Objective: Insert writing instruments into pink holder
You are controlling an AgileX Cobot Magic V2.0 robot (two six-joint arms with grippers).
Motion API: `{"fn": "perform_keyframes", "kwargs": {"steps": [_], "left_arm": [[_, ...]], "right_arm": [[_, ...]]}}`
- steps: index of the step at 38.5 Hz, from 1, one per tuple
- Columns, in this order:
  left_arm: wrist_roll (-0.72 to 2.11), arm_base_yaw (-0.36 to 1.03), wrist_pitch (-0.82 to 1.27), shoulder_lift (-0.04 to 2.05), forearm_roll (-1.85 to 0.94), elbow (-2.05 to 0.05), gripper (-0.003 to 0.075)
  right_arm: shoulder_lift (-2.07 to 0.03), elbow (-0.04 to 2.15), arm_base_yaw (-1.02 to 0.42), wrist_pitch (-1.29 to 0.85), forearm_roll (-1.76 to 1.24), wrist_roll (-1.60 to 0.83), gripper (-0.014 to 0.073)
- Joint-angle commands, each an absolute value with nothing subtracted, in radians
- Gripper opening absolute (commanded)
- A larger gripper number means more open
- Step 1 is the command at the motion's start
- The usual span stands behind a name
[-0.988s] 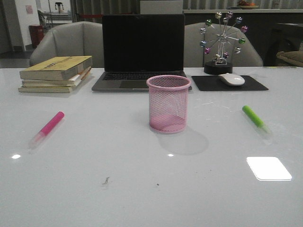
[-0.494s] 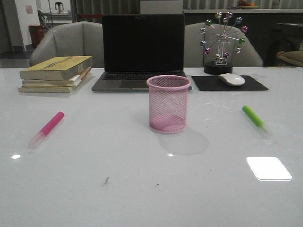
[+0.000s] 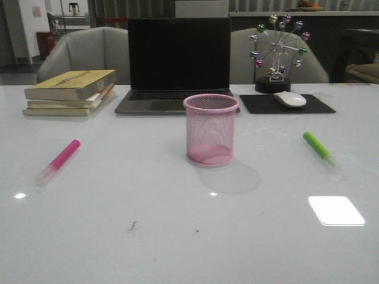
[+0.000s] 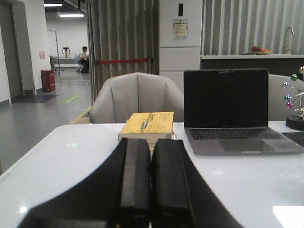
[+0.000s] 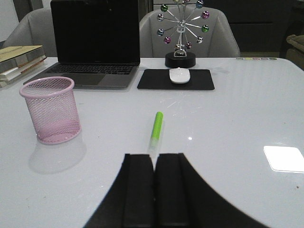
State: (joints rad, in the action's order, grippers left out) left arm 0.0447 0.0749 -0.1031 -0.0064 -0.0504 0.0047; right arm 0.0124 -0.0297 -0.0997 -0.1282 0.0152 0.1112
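The pink mesh holder (image 3: 210, 130) stands upright and empty at the table's middle, also visible in the right wrist view (image 5: 49, 110). A pink highlighter (image 3: 58, 161) lies flat on the left side of the table. A lime green highlighter (image 3: 320, 148) lies flat on the right side; the right wrist view shows the green highlighter (image 5: 156, 128) just beyond my right gripper (image 5: 154, 159), which is shut on nothing. My left gripper (image 4: 151, 145) is shut and empty, facing the books; the pink highlighter is out of its view. Neither gripper appears in the front view.
An open laptop (image 3: 177, 65) stands behind the holder. Stacked books (image 3: 70, 92) lie at the back left. A white mouse (image 3: 289, 99) rests on a black pad (image 3: 286, 105) at the back right, beside a spinning-ball desk toy (image 3: 275, 53).
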Motion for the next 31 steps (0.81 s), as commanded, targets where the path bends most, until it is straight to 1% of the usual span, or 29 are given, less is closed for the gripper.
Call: {"fn": "perform_keyframes", "kwargs": {"steps": [1,9,16,20,24,31], "left_arm": [[0.041,0.073,-0.227,-0.026,-0.059,0.007,0.0099],[0.039,0.073,-0.223,-0.026,-0.059,0.006,0.0099],[0.039,0.073,-0.148,-0.026,-0.059,-0.038,0.0099],[0.039,0.073,-0.111,-0.026,-0.059,-0.092,0.0099],[0.039,0.073,-0.086,-0.023,-0.059,-0.158,0.0099],[0.039,0.073,0.0,-0.023,-0.059,-0.276,0.0099]], "right_arm": [[0.024,-0.031,-0.093,-0.03,0.023,0.103,0.0049],[0.024,-0.031,-0.094,0.009,0.023,0.103,0.0049],[0.024,-0.028,-0.094,0.061,0.022,0.103,0.0049],[0.024,0.02,-0.096,0.069,0.02,0.104,0.0049],[0.023,0.105,-0.096,0.025,0.02,0.104,0.0049],[0.023,0.289,-0.096,-0.161,0.02,0.104,0.0049]]}}
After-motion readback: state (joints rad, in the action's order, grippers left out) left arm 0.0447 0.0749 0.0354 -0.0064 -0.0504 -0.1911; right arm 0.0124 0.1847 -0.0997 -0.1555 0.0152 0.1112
